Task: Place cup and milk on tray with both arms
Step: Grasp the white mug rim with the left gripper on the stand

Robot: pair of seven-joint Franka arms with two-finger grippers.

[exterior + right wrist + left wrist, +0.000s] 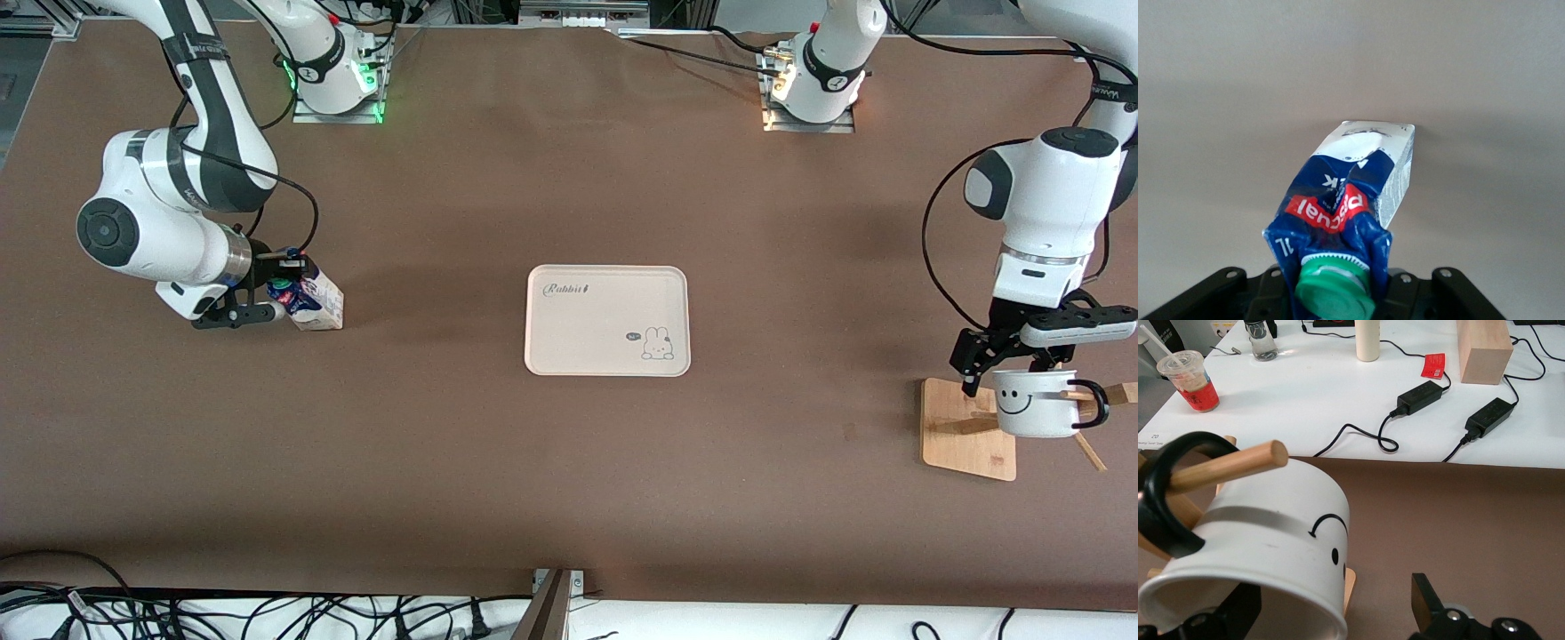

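Observation:
The milk [318, 300] stands on the brown table at the right arm's end. My right gripper [283, 286] is shut on its crumpled top, by the green cap [1335, 290]; the carton [1351, 193] shows in the lower middle of the right wrist view. The cup [1036, 409] hangs by its black handle on a peg of a wooden stand [965, 436] at the left arm's end. My left gripper [1013, 366] is open at the cup's rim [1271, 520]. One finger [1238, 613] shows inside its mouth; the other [1425, 600] is apart from its wall. The tray [587, 329] lies bare mid-table.
The stand's wooden peg [1231, 467] runs through the cup's handle. Off the table's edge, a white bench holds a red drink cup [1195, 383], power adapters [1421, 397] and a wooden block [1483, 350]. Cables [267, 618] lie along the edge nearest the front camera.

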